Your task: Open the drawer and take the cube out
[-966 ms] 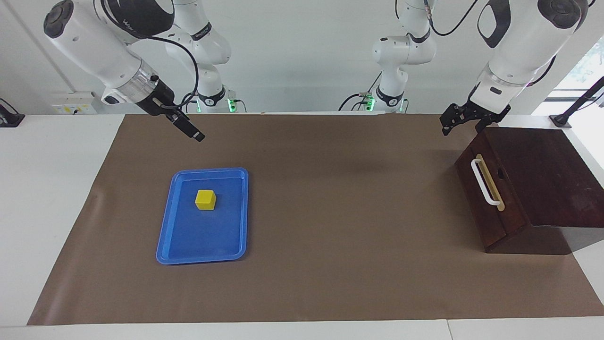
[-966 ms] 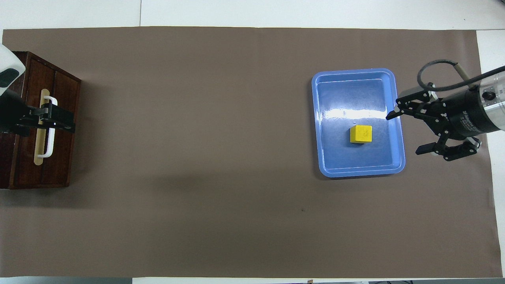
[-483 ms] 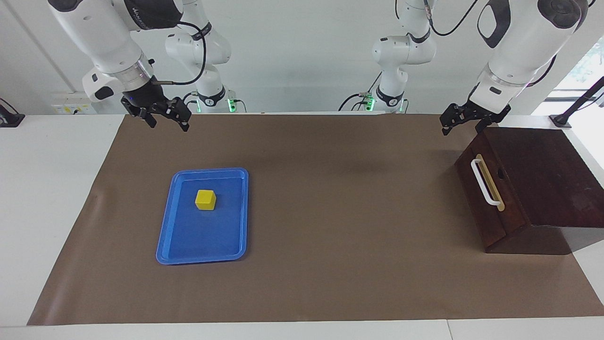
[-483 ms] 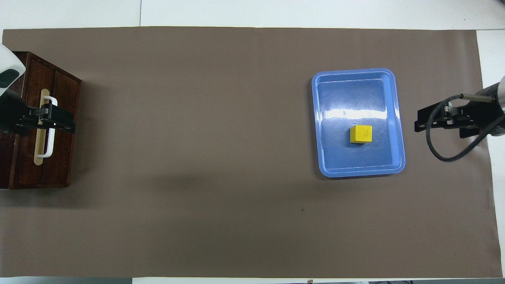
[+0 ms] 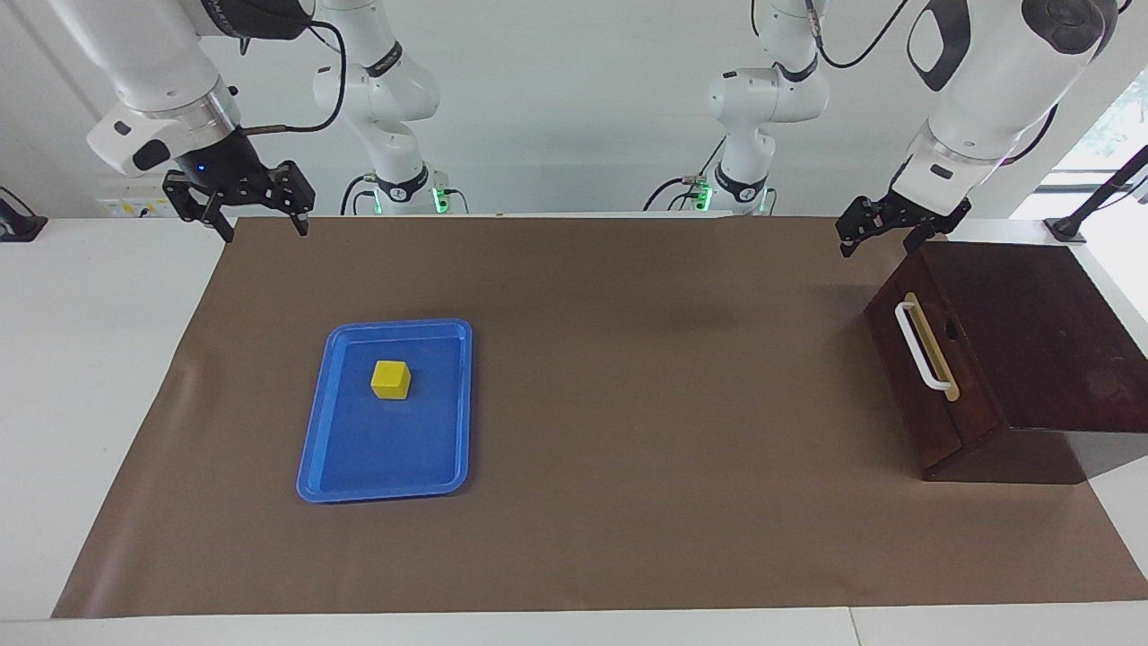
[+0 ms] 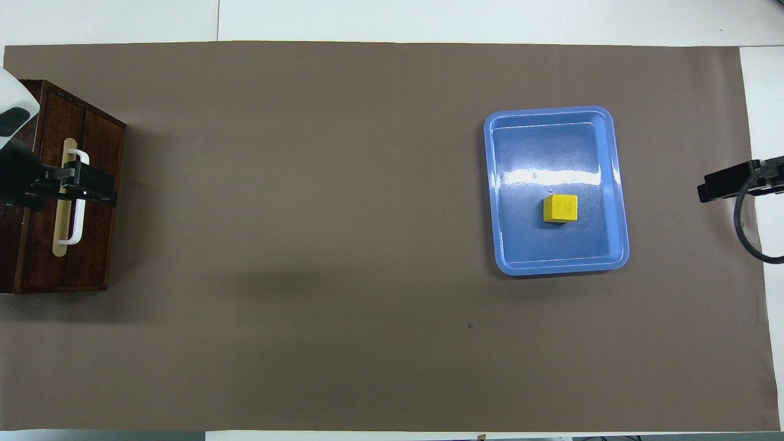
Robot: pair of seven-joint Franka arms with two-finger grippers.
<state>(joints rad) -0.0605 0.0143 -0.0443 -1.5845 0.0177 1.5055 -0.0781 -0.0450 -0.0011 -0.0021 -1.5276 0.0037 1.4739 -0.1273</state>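
- The cube (image 5: 391,379) sits in the blue tray (image 5: 318,449), well apart from the drawer (image 5: 915,368), toward the right arm's end of the table (image 5: 90,359). It lies flat on the tray floor, nearer the robots than the tray's middle, with nothing touching it.
- The drawer, at the left arm's end of the table and far from the tray, looks pushed fully into its dark wooden box (image 5: 1031,350); its white handle (image 5: 922,346) is free.
- Judged from this, the cube is already out of the drawer and set down, and the drawer is shut, so the task looks finished or nearly so. At most the arms have to settle away.
- The left gripper (image 5: 874,231) hangs above the middle of the drawer front, over the handle but clear of it. Its fingers stand apart and hold nothing.
- The right gripper (image 5: 260,215) is raised over the mat's edge, away from the drawer, beside the tray and well clear of it, fingers spread, empty.
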